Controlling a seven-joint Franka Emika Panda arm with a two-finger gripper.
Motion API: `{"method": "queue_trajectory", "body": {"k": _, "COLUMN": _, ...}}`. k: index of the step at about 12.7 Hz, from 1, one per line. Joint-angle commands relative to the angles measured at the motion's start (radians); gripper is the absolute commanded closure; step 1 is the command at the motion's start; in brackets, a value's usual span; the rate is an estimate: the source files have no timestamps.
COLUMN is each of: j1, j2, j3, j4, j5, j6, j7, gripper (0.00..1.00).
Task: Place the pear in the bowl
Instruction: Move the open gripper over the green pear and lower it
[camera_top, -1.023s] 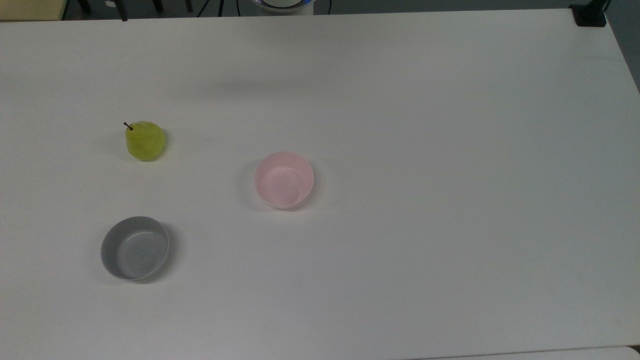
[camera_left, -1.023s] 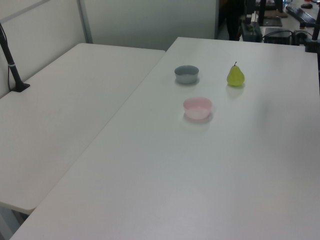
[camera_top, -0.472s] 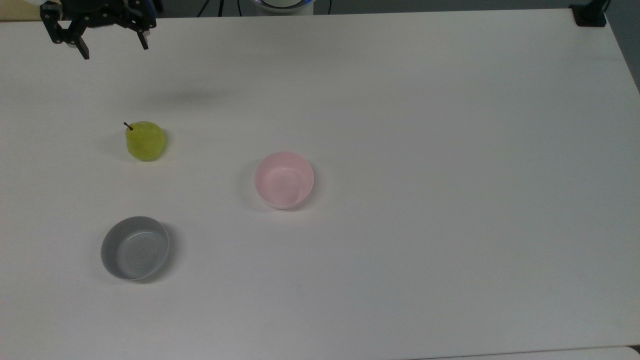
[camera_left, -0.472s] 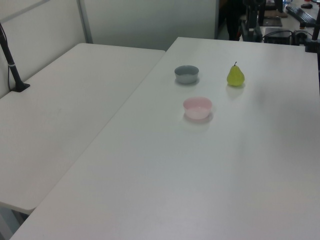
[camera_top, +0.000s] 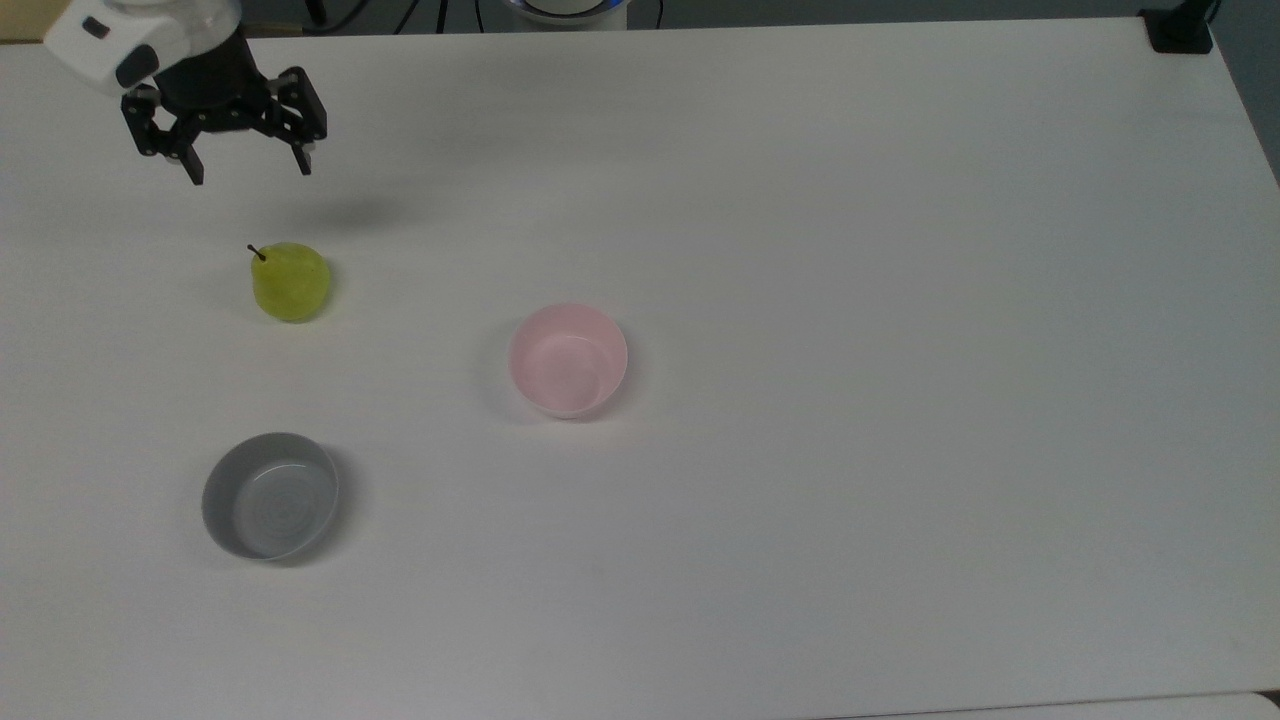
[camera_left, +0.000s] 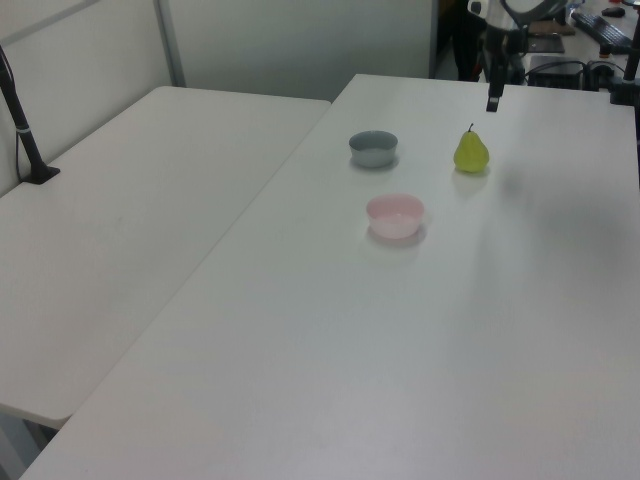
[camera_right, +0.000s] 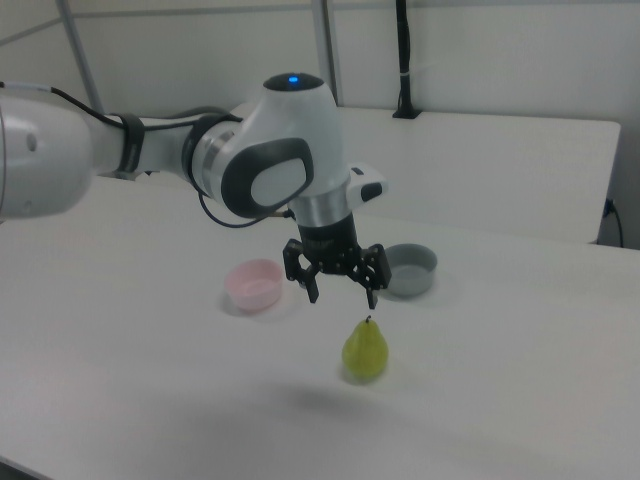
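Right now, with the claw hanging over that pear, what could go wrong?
The pear stands upright on the table, untouched. The open gripper might knock it over or pinch the thin stem and lose it. Also, a grey bowl of similar size sits about as near the pear as the pink bowl, so it could end up in the wrong one.

A small yellow-green pear stands upright and alone on a wide white table, with bare table on every side of it. A black two-finger gripper hangs in the air above the pear, jaws spread apart, with a gap of free air between them and the stem. A pale pink round bowl sits well apart from the pear, its smooth inside unfilled. A grey round bowl also sits well apart, off the straight stretch between pear and pink bowl.
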Motion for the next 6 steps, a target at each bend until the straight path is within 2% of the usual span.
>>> {"method": "queue_trajectory", "body": {"k": 1, "j1": 0.014, "j2": 0.067, "j3": -0.005, "j4": -0.022, "j5": 0.012, "j6": 0.11, "j7": 0.052, "gripper": 0.0}}
{"method": "queue_trajectory", "body": {"k": 3, "j1": 0.016, "j2": 0.108, "j3": -0.005, "j4": -0.022, "j5": 0.012, "j6": 0.179, "j7": 0.069, "gripper": 0.0}}
{"method": "queue_trajectory", "body": {"k": 6, "j1": 0.019, "j2": 0.161, "j3": -0.005, "j4": -0.014, "j5": 0.007, "j6": 0.199, "j7": 0.071, "gripper": 0.0}}
